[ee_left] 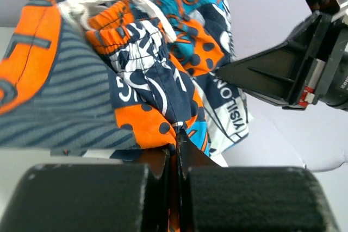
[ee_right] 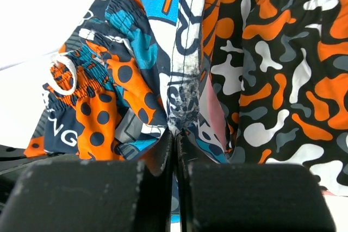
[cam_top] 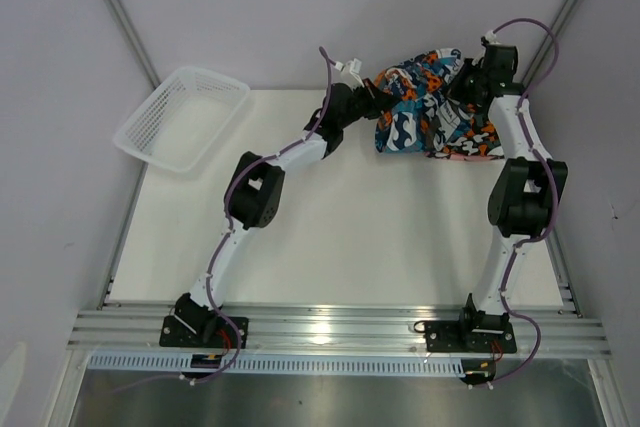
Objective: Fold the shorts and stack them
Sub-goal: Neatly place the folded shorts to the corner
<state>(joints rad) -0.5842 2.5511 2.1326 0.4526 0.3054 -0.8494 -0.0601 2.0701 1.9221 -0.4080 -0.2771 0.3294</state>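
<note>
Teal-navy shorts (cam_top: 408,115), upper right of frame: span crosswise between left gripper (ee_left: 177,144) and right gripper (ee_right: 175,136), both clamped on them

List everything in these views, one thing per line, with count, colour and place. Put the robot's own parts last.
teal shorts: one, teal-navy with orange-white graphics, far right of the table, gripped at both sides
black shorts: one, black with orange-white blotches, lying flat under the teal shorts and to their right
pink shorts: one, pink, only a sliver showing at the near edge of the pile
basket: one, white mesh, far left corner, nothing in it
table: one, white
left arm: one, white and black, reaching to the pile
right arm: one, white and black, reaching to the pile
left pincer: one, black, shut on teal shorts
right pincer: one, black, shut on teal shorts
</note>
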